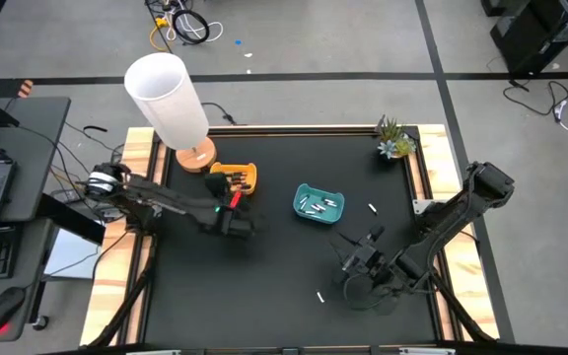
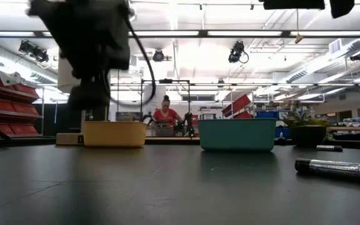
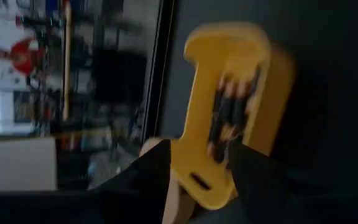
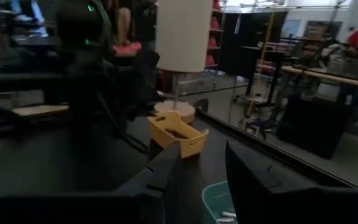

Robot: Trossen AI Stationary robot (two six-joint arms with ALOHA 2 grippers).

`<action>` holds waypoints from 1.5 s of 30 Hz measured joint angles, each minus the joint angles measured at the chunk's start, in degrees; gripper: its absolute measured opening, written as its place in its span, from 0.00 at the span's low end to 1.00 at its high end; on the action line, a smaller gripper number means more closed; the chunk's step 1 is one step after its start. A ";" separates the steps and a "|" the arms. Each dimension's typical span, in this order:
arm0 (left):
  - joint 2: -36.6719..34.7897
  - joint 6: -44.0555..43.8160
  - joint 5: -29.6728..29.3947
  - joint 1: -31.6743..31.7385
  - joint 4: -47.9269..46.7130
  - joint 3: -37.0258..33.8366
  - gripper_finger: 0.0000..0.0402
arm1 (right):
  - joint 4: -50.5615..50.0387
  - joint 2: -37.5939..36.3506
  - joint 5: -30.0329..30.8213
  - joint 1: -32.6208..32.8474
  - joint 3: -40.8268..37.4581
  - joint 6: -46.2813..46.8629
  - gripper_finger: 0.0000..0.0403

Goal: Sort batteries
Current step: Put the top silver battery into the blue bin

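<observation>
- Nearest the low camera: one silver battery with a dark end (image 2: 332,169) lying on its side on the black table (image 1: 274,286); a second, smaller-looking dark one (image 2: 329,148) lies farther back near a potted plant (image 2: 305,127). No brand or print readable on either.
- Yellow tray (image 1: 235,178) sits beside the base of a white-shaded lamp (image 1: 171,102); dark batteries with coppery ends (image 3: 232,112) lie inside it.
- Teal tray (image 1: 319,202) stands mid-table, holding pale silver batteries (image 1: 320,206).
- Loose batteries on the mat: one just beyond the teal tray (image 1: 372,208), one near the front edge (image 1: 319,296).
- Left gripper (image 1: 238,223) hovers just in front of the yellow tray; fingers (image 3: 151,180) parted, nothing seen between them.
- Right gripper (image 1: 358,258) hangs over the table's front right part, fingers (image 4: 253,177) apart with an empty gap.
- Person in a red top (image 2: 165,115) is in the room behind.
- No legible writing anywhere.
</observation>
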 joint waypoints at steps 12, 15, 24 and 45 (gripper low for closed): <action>-4.71 6.49 -2.95 -13.00 23.80 -5.86 0.35 | -42.47 -4.14 -20.38 -10.65 -0.24 36.49 0.21; -4.71 9.48 -2.72 -14.36 31.26 -9.06 0.35 | -50.48 -6.45 -29.11 -15.18 -0.24 37.17 0.21; -4.69 12.51 2.31 -14.87 45.11 -14.40 0.35 | -62.48 -12.60 -55.31 -28.79 -1.81 34.59 0.21; -4.68 15.92 7.26 -19.86 60.47 -18.52 0.35 | -46.54 -16.19 -74.06 -50.07 -16.55 16.50 0.21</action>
